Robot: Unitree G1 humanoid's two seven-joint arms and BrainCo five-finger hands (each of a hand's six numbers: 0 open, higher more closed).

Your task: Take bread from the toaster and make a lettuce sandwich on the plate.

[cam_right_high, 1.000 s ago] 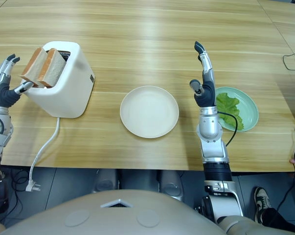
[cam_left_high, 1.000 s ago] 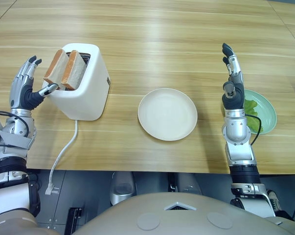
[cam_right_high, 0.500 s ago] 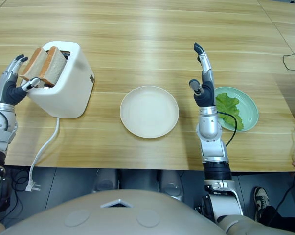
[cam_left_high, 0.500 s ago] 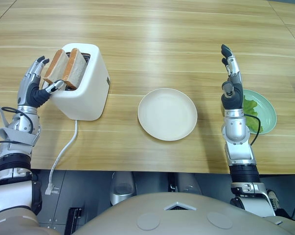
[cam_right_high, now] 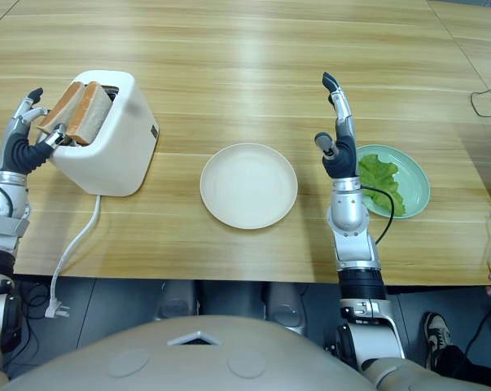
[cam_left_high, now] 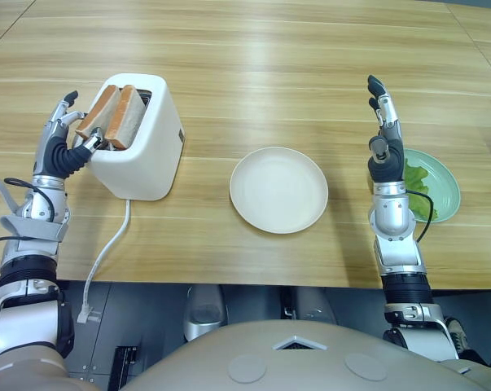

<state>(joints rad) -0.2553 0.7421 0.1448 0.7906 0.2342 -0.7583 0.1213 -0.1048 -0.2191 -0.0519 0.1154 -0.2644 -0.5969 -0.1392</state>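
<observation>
- Two bread slices (cam_left_high: pixel 115 116) are standing on edge in the slots of the white toaster (cam_left_high: pixel 147 159) at the left of the desk (cam_left_high: pixel 269 73), tops leaning left and long edges running away from the robot.
- The left hand (cam_left_high: pixel 56 153) is hovering wide open beside the outer slice, thumb touching its near edge.
- The right hand (cam_left_high: pixel 385 145) is standing open, fingers straight, between the cream plate (cam_left_high: pixel 278 191) and the lettuce (cam_left_high: pixel 421 194) lying on its green dish (cam_left_high: pixel 446 175).

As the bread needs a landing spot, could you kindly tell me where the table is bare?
Bare wood lies between the toaster and the empty white plate, between that plate and the right hand, and across the far table. Crowded: left hand at the bread, right hand beside the lettuce dish.
</observation>
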